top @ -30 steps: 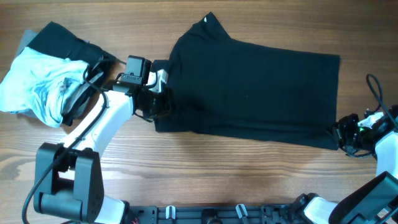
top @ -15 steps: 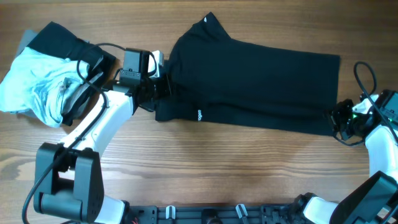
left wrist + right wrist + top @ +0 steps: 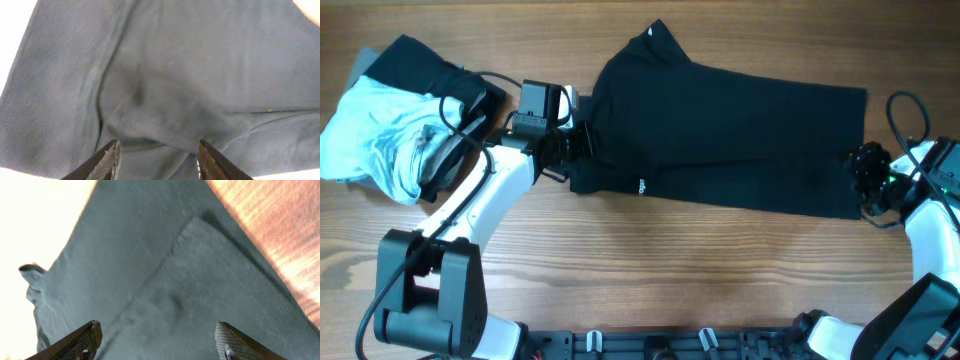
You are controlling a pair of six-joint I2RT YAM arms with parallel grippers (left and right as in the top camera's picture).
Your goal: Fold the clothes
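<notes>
At the left end of the large black soft-fabric garment, which lies spread long across the wooden bench, the left claw stands with its fingers apart and a puckered ridge of cloth lying below them. At the garment's right end the right claw is spread wide over the hem, clamped on nothing that I can see.

Both claws are several centimetres above the fabric. If either dips low and moves sideways, a fingertip could catch the cloth and drag the fold open. The left one worries me more, because of that pucker.

The near edge, by the small white logo, runs on a slant, so a second fold could come out crooked. The crumpled pale blue garment lies well left of the black one, close beside the left arm, and a wide swing might snag it.
</notes>
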